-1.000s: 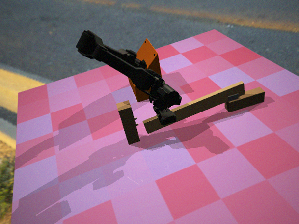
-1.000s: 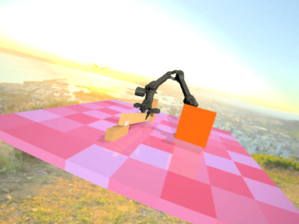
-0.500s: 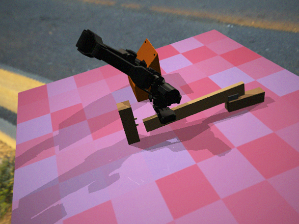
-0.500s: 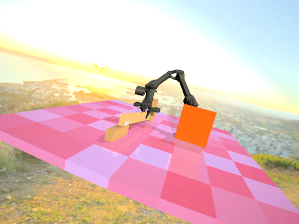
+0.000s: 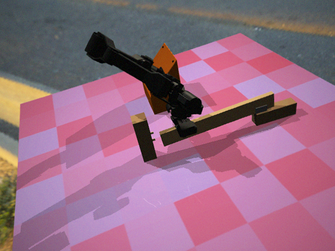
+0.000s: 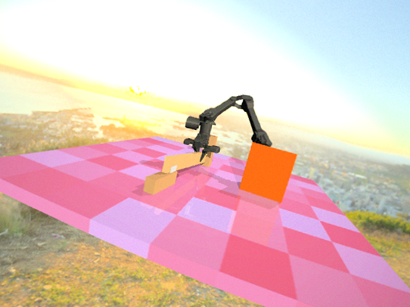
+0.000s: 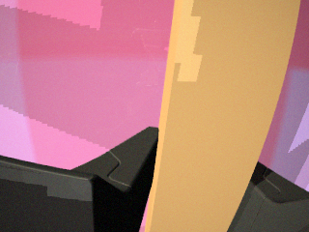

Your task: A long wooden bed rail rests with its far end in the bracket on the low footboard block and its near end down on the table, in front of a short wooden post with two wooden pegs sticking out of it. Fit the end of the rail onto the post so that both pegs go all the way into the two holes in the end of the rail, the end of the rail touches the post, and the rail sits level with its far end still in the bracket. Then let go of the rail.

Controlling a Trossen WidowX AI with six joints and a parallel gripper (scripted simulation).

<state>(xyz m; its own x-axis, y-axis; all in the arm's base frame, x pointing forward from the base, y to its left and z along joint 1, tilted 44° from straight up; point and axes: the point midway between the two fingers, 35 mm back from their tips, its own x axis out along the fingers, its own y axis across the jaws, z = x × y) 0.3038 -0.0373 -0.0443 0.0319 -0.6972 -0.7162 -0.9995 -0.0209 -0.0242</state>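
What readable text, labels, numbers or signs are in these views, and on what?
None readable in any view.
Rail, post, footboard block: bare wood, no marks.
Orange panel: plain on its faces; only small dark dots at the corners in the top view.
Gripper, shut on the rail: plain black, no label visible.
Checkered table: plain pink and red squares.
Yellow road lines behind the table are stripes, not writing.
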